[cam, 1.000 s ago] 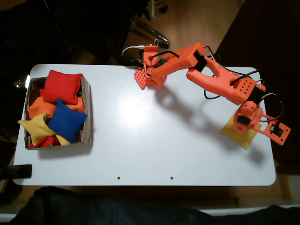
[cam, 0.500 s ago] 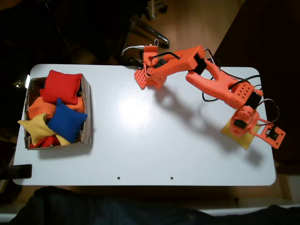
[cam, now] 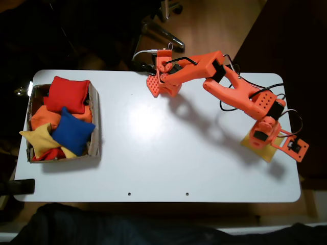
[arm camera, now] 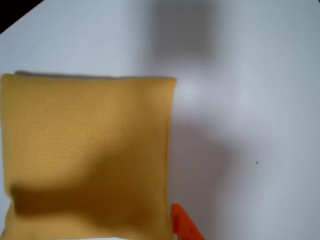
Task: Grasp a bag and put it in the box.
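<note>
The box (cam: 94,118) stood at the left end of the white table (cam: 163,168) in the fixed view. It was a low-walled brown cardboard container. Its contents were packed close and overlapped:

- A red beanbag (cam: 68,94) lay at the top.
- An orange beanbag (cam: 45,117) lay beneath it, toward the left wall.
- A blue beanbag (cam: 72,130) rested on top of the others near the right wall.
- A pale yellow beanbag (cam: 38,139) sat at the lower left, with one corner reaching over the left wall.
- A further strip of red fabric showed along the bottom edge.

The bag (cam: 255,144) lay flat on the table at the far right end, well apart from the box. The orange arm (cam: 230,89) reached from its base at the table's top edge to this position, and the gripper (cam: 273,140) was over the bag, covering much of it. In the wrist view the bag (arm camera: 85,155) lay flat with shadow across its lower part, and one orange fingertip (arm camera: 185,226) sat just beside its lower right corner. The jaw state could not be determined from either view.
</note>
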